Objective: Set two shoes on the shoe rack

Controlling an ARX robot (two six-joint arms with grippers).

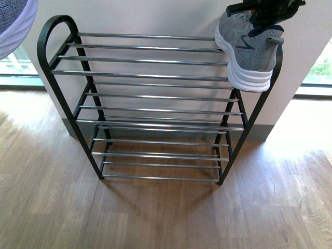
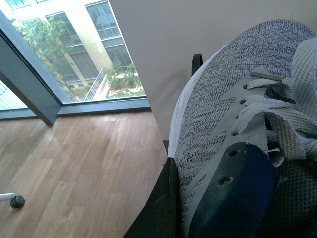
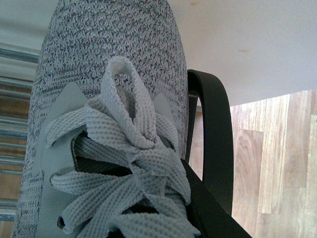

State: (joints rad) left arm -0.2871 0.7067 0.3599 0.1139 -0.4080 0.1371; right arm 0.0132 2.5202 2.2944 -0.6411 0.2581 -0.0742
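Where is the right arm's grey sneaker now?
Front view, upper right: the grey knit white-soled sneaker hangs tilted at the right end of the top tier of the black chrome-rod shoe rack, by its rounded side frame.

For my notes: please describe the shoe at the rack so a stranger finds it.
Find the black shoe rack against the wall; go to its top tier's right end. The grey knit sneaker there is tilted in the right claw, while the other sneaker is far left, off the rack.
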